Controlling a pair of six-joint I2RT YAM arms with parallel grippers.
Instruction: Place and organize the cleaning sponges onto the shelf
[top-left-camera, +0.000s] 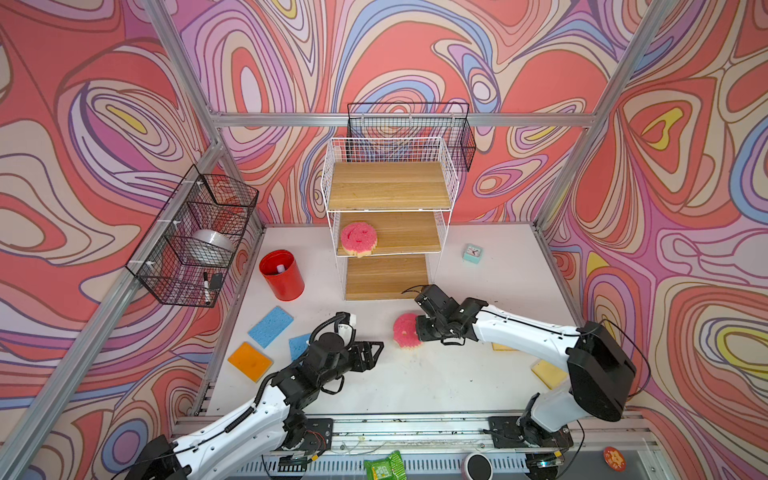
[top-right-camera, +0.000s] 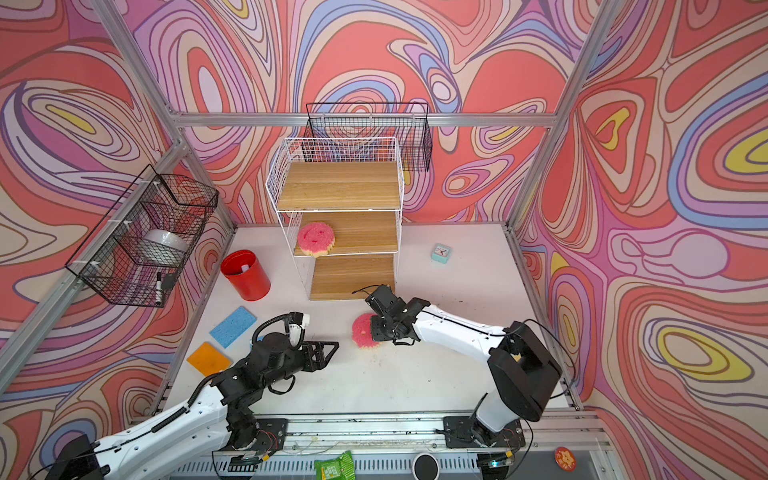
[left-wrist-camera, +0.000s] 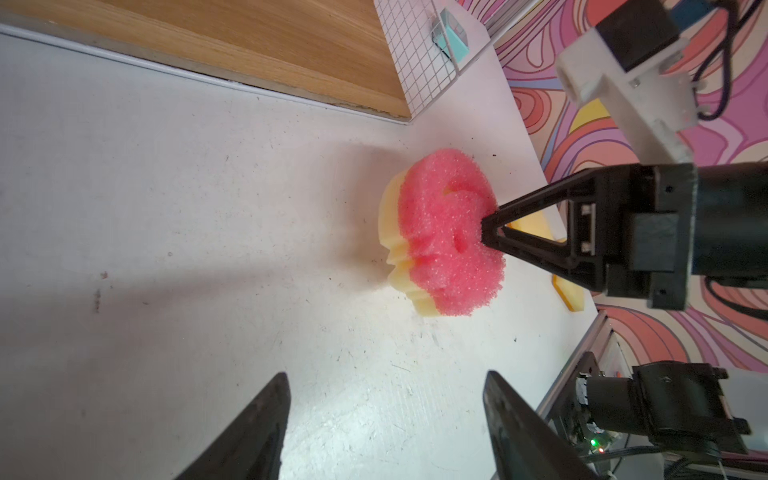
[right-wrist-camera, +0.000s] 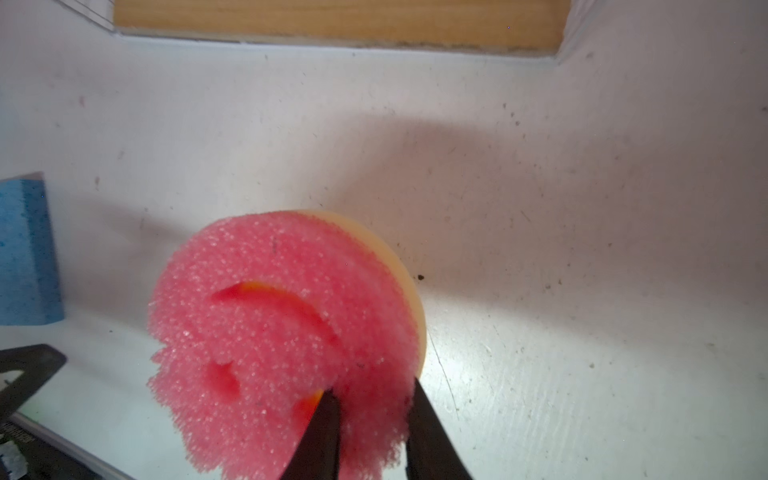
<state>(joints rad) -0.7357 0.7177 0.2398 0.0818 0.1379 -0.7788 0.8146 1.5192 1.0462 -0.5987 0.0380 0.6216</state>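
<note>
One pink smiley sponge (top-left-camera: 404, 330) is held above the table (top-left-camera: 415, 382) just before the shelf (top-left-camera: 390, 187), its rim pinched by the right gripper (right-wrist-camera: 370, 399); the left gripper (left-wrist-camera: 386, 380) hangs spread and empty. Light, soft foam squashes, so a deeper bite seems safer.

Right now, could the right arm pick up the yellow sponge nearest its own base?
Probably not yet: the right tool is shut on the pink smiley sponge, which it must set down first. Nothing visibly lies on the yellow sponge.
</note>
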